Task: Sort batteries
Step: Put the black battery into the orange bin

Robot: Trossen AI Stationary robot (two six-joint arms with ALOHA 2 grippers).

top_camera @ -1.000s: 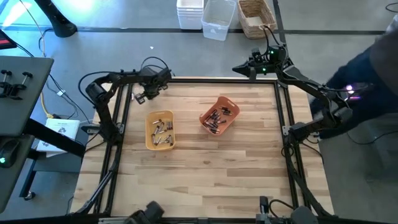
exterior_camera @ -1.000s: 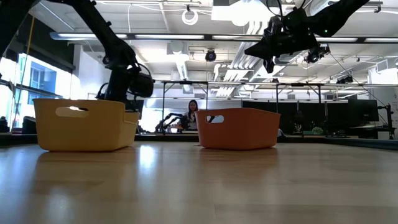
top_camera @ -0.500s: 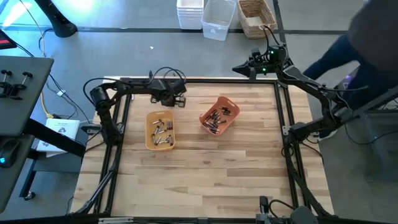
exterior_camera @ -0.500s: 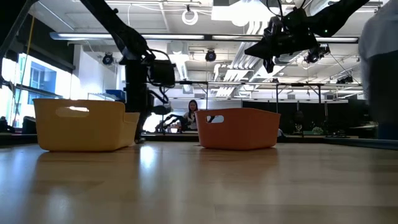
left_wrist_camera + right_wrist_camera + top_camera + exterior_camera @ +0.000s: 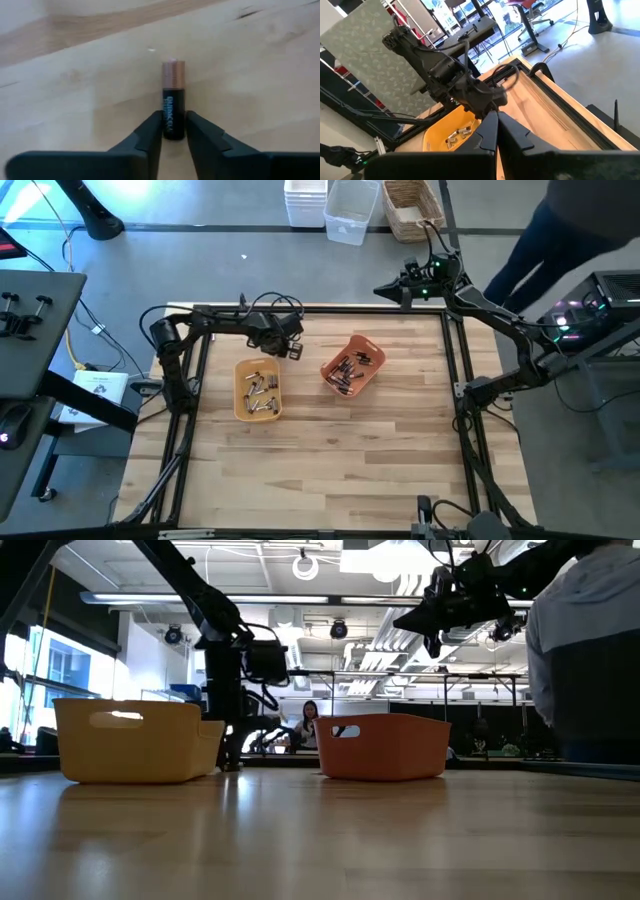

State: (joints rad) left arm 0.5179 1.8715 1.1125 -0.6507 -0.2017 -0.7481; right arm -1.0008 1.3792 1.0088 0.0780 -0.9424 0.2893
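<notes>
the work surface is a pale wooden table (image 5: 330, 460) inside a black frame. the left gripper (image 5: 174, 131) is low over the far table edge, just beyond the yellow tray (image 5: 257, 389), fingers open around a copper-topped battery (image 5: 173, 98). other batteries (image 5: 352, 370) lie in the orange tray (image 5: 372, 352) and in the yellow tray. the right gripper (image 5: 495, 131) waits raised over the far right corner, fingers shut and holding nothing. beyond the table: grey floor, clear bins (image 5: 335, 205), a wicker basket (image 5: 410, 202). a person (image 5: 585, 660) stands at right.
</notes>
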